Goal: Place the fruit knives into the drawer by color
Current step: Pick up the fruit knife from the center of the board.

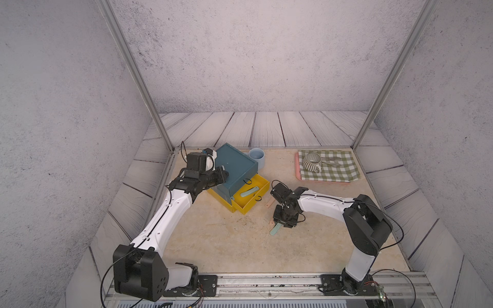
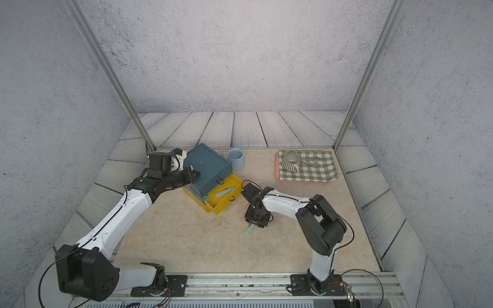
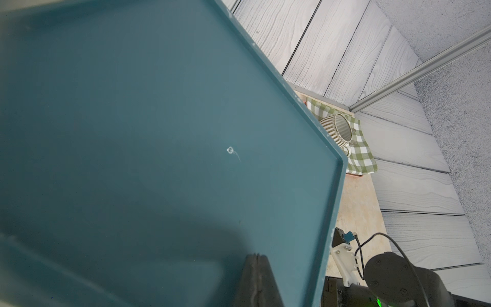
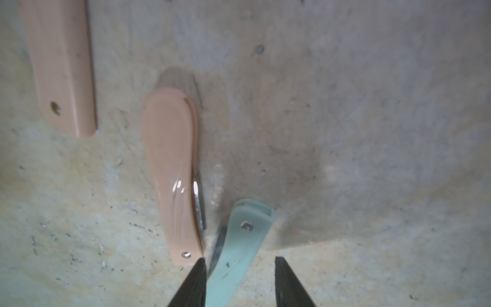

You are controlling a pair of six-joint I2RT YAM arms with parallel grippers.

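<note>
The drawer [image 1: 234,165] [image 2: 208,165] stands at the back left, its teal top filling the left wrist view [image 3: 159,133]. Its bottom yellow tier [image 1: 260,184] is pulled out, with a mint fruit knife [image 1: 249,191] [image 2: 224,192] inside. My left gripper [image 1: 224,174] [image 3: 256,257] is shut, tips resting on the teal top. My right gripper [image 1: 280,224] [image 4: 240,259] points down, open, its jaws on either side of a mint knife [image 4: 239,247] [image 1: 275,229] lying on the table. Two pink knives [image 4: 170,175] [image 4: 61,66] lie just beyond it.
A pale blue cup [image 1: 256,157] stands right behind the drawer. At the back right, a pink tray [image 1: 297,170] holds a green checked cloth [image 1: 338,170], a striped mug [image 1: 310,161] and a metal utensil [image 1: 332,160].
</note>
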